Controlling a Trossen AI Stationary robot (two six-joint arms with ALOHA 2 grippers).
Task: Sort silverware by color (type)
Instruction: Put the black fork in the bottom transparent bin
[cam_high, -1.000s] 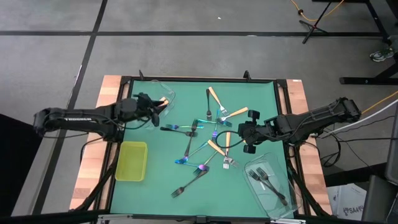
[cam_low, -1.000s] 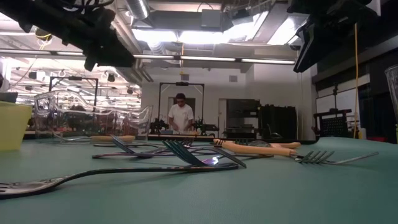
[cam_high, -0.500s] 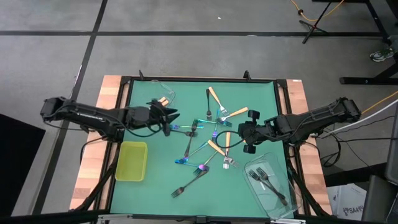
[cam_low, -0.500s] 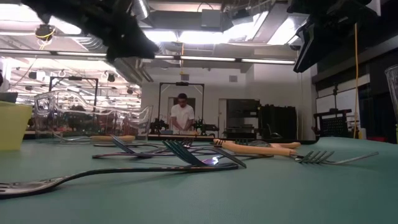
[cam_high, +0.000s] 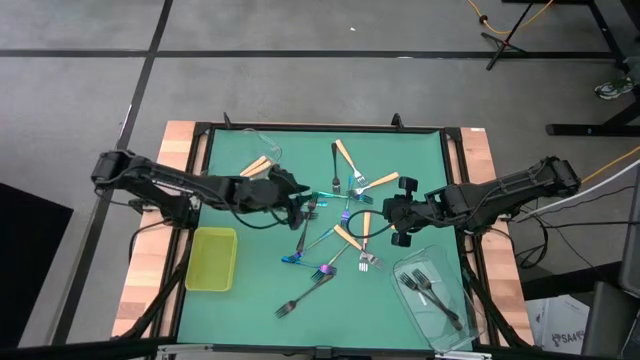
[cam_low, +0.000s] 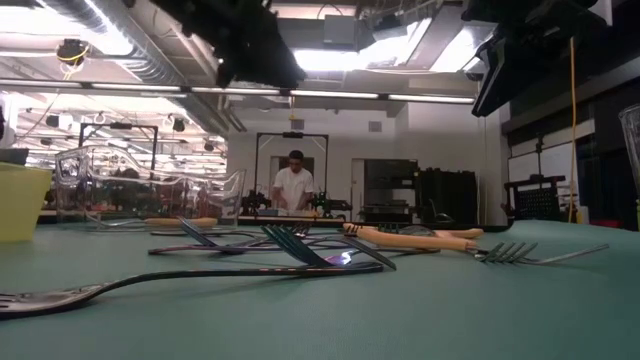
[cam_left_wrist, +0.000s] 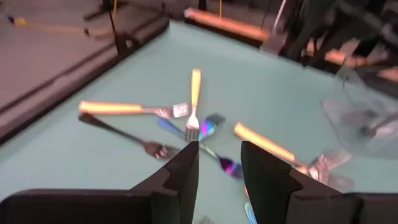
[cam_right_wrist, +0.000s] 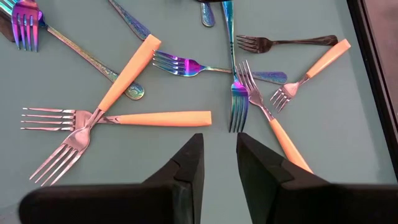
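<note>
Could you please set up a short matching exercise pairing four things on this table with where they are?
Things:
1. yellow-green tray
2. two dark forks
3. left gripper
4. right gripper

Places:
A. in the clear tub, near right corner
B. over the fork pile's left side
C. near left edge, empty
D. over the fork pile's right side

Pairs: 1-C, 2-A, 3-B, 4-D

Forks (cam_low: 300, 250) strewn on green table (cam_low: 420, 310); person (cam_low: 294, 190) standing in bkgd.
</note>
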